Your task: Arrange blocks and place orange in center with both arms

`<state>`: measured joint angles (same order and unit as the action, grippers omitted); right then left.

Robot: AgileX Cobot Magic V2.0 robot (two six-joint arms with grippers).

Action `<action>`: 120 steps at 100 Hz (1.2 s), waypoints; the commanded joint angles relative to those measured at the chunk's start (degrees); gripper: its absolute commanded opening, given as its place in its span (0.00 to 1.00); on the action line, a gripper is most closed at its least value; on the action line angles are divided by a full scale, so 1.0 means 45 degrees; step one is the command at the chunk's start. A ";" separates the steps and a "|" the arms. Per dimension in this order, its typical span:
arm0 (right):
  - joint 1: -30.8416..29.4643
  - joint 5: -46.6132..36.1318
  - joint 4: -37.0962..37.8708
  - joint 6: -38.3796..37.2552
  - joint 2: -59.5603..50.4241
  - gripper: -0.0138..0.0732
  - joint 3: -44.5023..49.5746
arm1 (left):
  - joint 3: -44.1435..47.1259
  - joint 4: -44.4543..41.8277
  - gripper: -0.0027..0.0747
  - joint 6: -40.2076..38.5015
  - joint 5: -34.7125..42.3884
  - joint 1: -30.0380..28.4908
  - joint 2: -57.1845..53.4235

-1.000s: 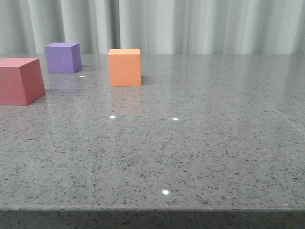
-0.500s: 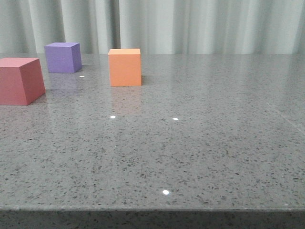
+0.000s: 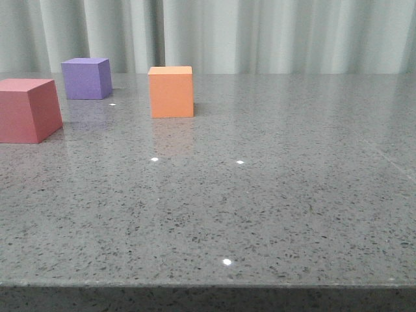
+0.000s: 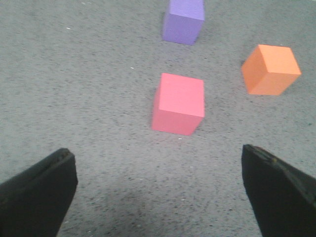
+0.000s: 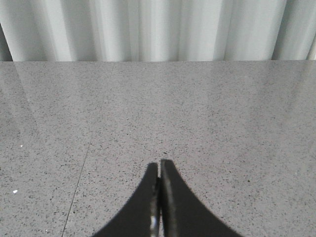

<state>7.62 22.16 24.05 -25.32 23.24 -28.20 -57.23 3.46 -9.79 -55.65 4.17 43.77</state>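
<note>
Front view: the grey speckled desk [image 3: 273, 195] runs wide and bare from its near edge to the pale curtain [image 3: 273, 36] at the back. All three cubes sit in the far left part: the red-pink cube [image 3: 27, 109] at the left border, the purple cube [image 3: 86, 78] behind it, the orange cube [image 3: 171, 91] to their right, each apart from the others. No pincer shows here.

Left wrist view: the left pincer [image 4: 158, 192] is spread wide, its two dark fingers [image 4: 37, 195] at the picture's lower corners. The red-pink cube [image 4: 178, 103] lies straight ahead of the gap, clear of both fingers. The purple cube [image 4: 183, 20] stands farther ahead, the orange cube [image 4: 270, 69] ahead and off toward the other finger.

Right wrist view: the right pincer [image 5: 159, 197] is pressed together, empty, over bare desk [image 5: 222, 123] reaching to the curtain [image 5: 158, 29]. No cube shows.
</note>
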 commanded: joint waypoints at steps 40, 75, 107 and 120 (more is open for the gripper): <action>-0.0094 -0.0822 0.0344 0.0080 0.0052 0.08 -0.0350 | -0.3842 0.0286 0.84 -0.0991 0.2856 0.4134 0.5610; -0.0094 -0.0822 0.0344 0.0080 0.0052 0.08 -0.0350 | -0.7858 -0.3983 0.85 -0.4278 0.2693 0.7118 1.0475; -0.0094 -0.0822 0.0344 0.0080 0.0052 0.08 -0.0350 | -1.0744 -0.5551 0.84 -0.5498 0.1509 0.7518 1.3398; -0.0094 -0.0822 0.0344 0.0080 0.0052 0.08 -0.0350 | -1.1066 -0.5638 0.84 -0.5569 0.1232 0.7518 1.4010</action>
<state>7.62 22.16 24.05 -25.43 23.24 -28.20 -104.32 -20.37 -33.92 -51.71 37.62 108.53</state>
